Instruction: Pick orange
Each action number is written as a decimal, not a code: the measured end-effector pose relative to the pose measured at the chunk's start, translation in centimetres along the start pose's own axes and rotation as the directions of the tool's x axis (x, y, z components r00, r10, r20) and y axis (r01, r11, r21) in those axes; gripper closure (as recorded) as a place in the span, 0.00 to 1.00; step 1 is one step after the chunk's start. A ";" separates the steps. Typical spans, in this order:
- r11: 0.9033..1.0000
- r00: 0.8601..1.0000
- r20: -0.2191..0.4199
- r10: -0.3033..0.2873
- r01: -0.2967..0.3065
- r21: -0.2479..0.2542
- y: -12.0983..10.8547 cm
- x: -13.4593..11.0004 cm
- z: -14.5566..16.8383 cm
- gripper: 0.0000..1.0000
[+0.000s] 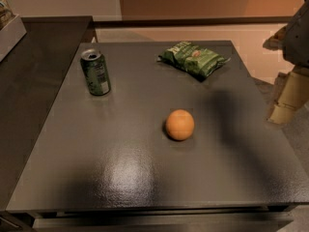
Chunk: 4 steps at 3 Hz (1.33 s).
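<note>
So the orange (pixel 180 124) sits on its own near the middle of the dark table (pixel 120 178), and the gripper (pixel 286 99) hangs out past the table's right edge, so the fruit lies off to its left with nothing in between. It's round, so no long axis to line up with. The gripper is cut off by the frame edge, but it is fully open and holds nothing.

Table (pixel 120 173) holds orange (pixel 180 124), can (pixel 95 73), green bag (pixel 193 58) (gripper (pixel 284 105) beyond its edge)
</note>
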<state>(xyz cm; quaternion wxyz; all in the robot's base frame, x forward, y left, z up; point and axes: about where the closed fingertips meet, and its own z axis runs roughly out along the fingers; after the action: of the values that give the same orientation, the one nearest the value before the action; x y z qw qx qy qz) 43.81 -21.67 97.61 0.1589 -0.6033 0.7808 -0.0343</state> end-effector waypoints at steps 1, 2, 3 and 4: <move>1.000 1.000 0.003 -0.001 0.001 0.002 0.0 -0.1 0.0 0.00; 0.999 0.998 0.062 -0.032 0.034 -0.029 0.4 -1.8 1.0 0.00; 0.996 0.993 0.101 -0.063 0.069 -0.062 1.0 -3.5 2.3 0.00; 0.989 0.985 0.132 -0.108 0.120 -0.089 1.9 -5.2 3.9 0.00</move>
<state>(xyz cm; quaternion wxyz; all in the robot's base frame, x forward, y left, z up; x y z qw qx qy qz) 44.30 -15.66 94.55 0.1765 -0.6551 0.7339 0.0330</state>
